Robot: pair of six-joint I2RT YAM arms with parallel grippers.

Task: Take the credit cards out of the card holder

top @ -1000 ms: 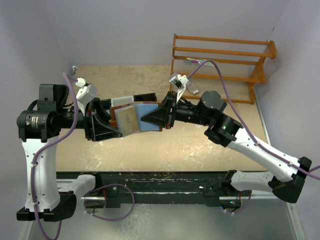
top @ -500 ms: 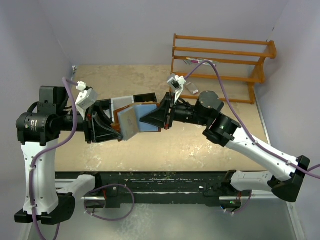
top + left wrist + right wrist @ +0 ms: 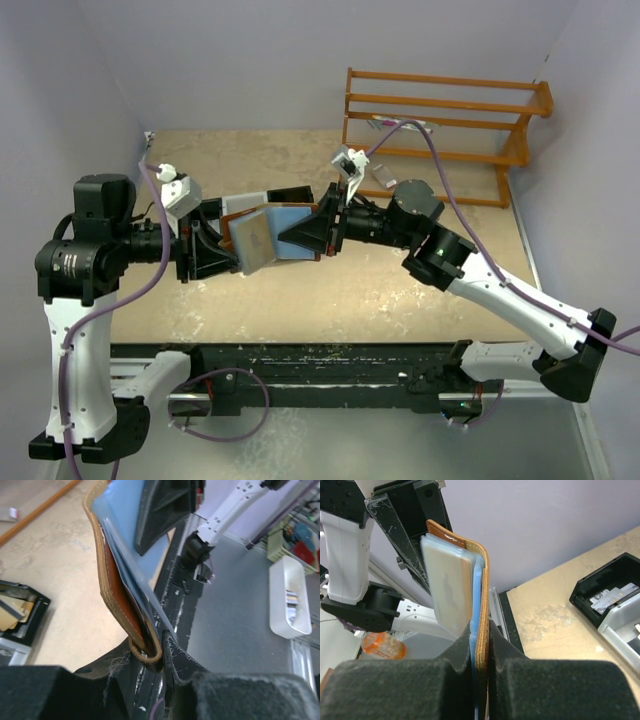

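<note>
- The card holder (image 3: 287, 221) is up in the air above the tan counter (image 3: 380, 295), held between the two arms.
- It is open, so its light blue inside shows from above.
- The right tool (image 3: 480, 630) is pressed together on one brown flap of the card holder. The flap's edge and its blue lining sit tight between the two black fingers.
- The left tool (image 3: 155, 662) comes from the other side. Its fingers are closing on the brown stitched edge of the other flap.
- The credit cards (image 3: 447, 587) are in the card holder. A pale whitish card is in front, and a tan edge peeks out behind it.
- The cards stick out past the flap and tilt a little away from it.
- The two tools are very near each other, with only the card holder between them.
- A black and white tray (image 3: 610, 592) sits on the counter behind the card holder.
- An orange wooden rack (image 3: 440, 110) stands at the far right of the counter.
</note>
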